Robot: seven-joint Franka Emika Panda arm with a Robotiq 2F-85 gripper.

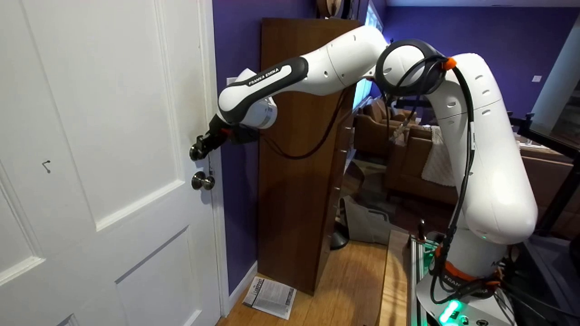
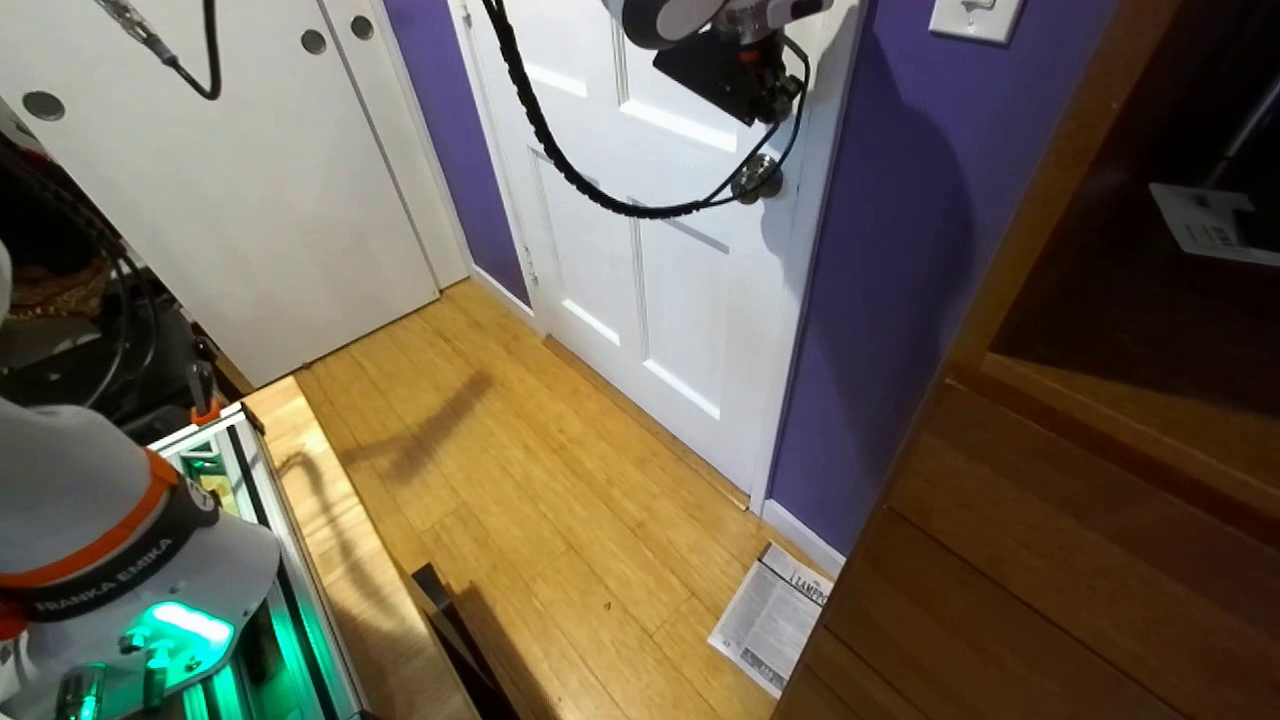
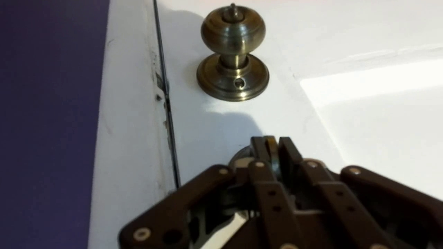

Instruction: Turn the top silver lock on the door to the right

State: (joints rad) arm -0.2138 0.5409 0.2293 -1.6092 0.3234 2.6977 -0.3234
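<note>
The white panelled door (image 1: 113,113) also shows in an exterior view (image 2: 690,330) and the wrist view (image 3: 214,135). The top silver lock (image 3: 273,149) shows in the wrist view as a thumb-turn between my fingertips, with part of its round disc behind them. In an exterior view only the lock's rim (image 1: 194,155) shows past the fingers. My gripper (image 3: 271,143) is closed down to about the thumb-turn's thickness, one finger on each side; a thin gap shows beside one finger. The gripper also shows in both exterior views (image 1: 205,144) (image 2: 775,100).
The round door knob (image 3: 233,33) sits close below the lock (image 1: 202,180); the wrist view is upside down. A purple wall and the dark brown cabinet (image 1: 294,158) stand beside the door frame. The arm's cable (image 2: 620,207) hangs before the door. A newspaper (image 1: 270,296) lies on the floor.
</note>
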